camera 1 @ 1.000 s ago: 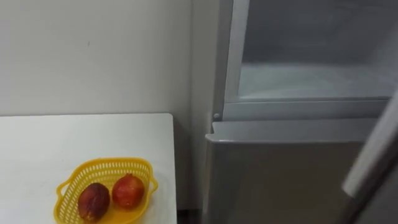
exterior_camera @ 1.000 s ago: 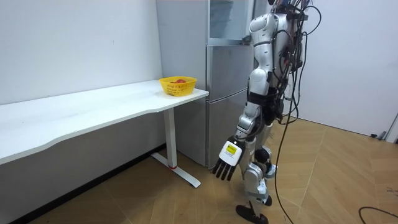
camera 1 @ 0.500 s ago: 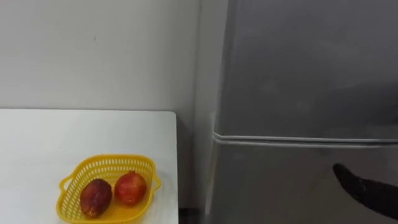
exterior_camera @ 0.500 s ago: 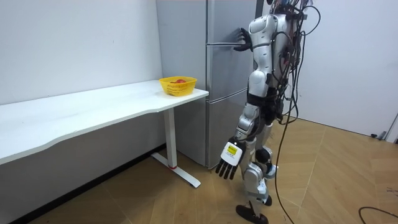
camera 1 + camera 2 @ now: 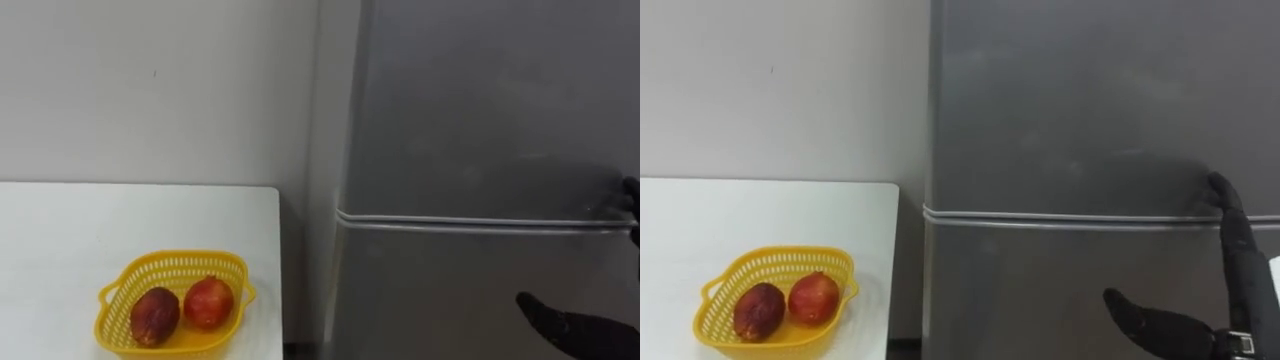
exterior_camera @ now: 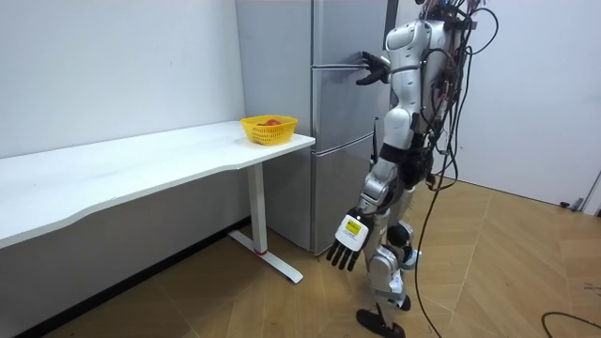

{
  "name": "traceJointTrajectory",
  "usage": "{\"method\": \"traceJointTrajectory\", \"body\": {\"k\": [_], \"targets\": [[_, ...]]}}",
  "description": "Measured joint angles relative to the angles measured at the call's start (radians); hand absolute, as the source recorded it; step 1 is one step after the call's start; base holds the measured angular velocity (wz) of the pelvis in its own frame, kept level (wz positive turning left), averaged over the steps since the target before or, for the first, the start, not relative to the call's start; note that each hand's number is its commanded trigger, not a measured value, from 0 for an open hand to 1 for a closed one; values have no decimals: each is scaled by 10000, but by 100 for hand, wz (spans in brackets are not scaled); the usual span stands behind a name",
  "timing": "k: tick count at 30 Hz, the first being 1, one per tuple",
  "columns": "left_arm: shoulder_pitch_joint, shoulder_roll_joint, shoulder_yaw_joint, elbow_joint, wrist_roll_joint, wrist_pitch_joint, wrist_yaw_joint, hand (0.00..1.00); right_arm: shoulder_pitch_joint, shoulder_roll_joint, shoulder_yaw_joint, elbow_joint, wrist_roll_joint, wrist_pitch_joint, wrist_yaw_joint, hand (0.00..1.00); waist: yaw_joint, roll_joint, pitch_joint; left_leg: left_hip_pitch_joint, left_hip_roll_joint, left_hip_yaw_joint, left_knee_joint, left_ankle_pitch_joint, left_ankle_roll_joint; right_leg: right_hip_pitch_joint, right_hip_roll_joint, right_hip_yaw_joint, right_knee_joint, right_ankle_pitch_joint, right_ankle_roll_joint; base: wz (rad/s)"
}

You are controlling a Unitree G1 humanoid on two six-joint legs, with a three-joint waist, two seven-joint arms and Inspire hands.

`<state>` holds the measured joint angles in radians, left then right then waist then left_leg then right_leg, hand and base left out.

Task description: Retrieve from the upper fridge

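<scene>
The grey fridge's upper door (image 5: 1080, 100) is shut, flush above the lower door (image 5: 1040, 290). My right hand (image 5: 1245, 280) is open in front of the seam between the two doors, at the fridge's right side, fingers straight and thumb spread below. In the room view that right hand (image 6: 371, 68) is held out just off the fridge (image 6: 343, 33) front. My left hand (image 6: 346, 246) hangs open beside my leg. A yellow basket (image 5: 175, 262) on the white table holds two red fruits (image 5: 207, 303), (image 5: 152, 316). Nothing is held in either hand.
The white table (image 5: 60, 230) runs along the wall left of the fridge, with a narrow gap between its edge and the fridge side. In the room view I stand on the wooden floor (image 6: 507, 272) before the fridge, near the table's end (image 6: 282, 141).
The upper fridge door, open a second ago, has swung shut. My right hand came onto the door front and now sits slightly back from it. The view shifted a little.
</scene>
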<state>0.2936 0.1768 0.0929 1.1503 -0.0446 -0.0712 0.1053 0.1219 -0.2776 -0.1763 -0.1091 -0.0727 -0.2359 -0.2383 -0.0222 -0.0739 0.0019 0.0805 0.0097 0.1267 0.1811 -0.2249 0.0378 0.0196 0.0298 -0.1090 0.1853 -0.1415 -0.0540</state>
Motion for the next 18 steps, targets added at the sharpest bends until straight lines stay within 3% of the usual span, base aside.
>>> {"method": "traceJointTrajectory", "body": {"k": [2,9,15,18], "targets": [[86,0,8,-40,-12,3,8,0,71,1,15,-37,273,80,1,0,2,-29,-41,4,1,0,-2,1,-1,5,5,-1,0,10,-6,0],[235,-13,40,-100,-44,-6,42,0,156,44,-51,-18,1184,55,-473,0,14,6,-43,173,2,-23,-64,0,4,267,24,-45,-167,92,28,2],[585,-99,52,-234,-41,75,249,0,163,217,-725,511,3932,-19,-1616,0,3,175,-62,204,-12,-83,-98,-33,34,347,9,-77,-235,70,61,6],[873,-196,383,-293,-25,158,473,0,330,422,-1531,1433,5206,231,-2329,0,-135,263,-56,230,-31,-211,-106,-31,36,436,7,-162,-357,75,70,12]]}}
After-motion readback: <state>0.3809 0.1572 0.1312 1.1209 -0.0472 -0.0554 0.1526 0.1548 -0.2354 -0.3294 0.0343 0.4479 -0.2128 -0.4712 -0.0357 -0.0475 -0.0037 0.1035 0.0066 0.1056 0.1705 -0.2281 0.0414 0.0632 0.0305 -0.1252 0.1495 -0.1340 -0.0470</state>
